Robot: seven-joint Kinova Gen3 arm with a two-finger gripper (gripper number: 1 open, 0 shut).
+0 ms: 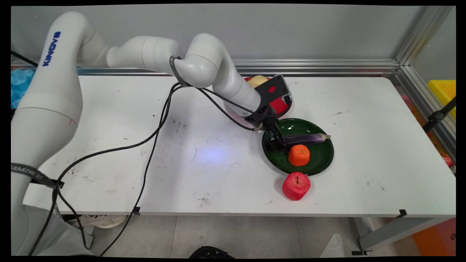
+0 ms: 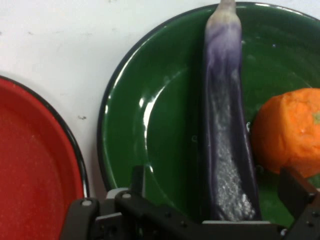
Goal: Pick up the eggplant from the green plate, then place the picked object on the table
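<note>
A long purple eggplant (image 1: 305,138) (image 2: 227,125) lies across a dark green plate (image 1: 322,165) (image 2: 150,125). An orange (image 1: 299,155) (image 2: 287,132) rests on the same plate, right beside the eggplant. My gripper (image 1: 276,141) (image 2: 217,187) is lowered over the eggplant's thick end, at the plate's left side. It is open, one finger on each side of the eggplant, with a wide gap behind it and a narrow one in front. Nothing is gripped.
A red plate (image 1: 283,105) (image 2: 35,165) sits just behind the green one, partly hidden by the wrist, with a pale yellow fruit (image 1: 256,80) on it. In front of the green plate stands a red apple (image 1: 296,186). Black cables (image 1: 153,138) trail across the table's left half.
</note>
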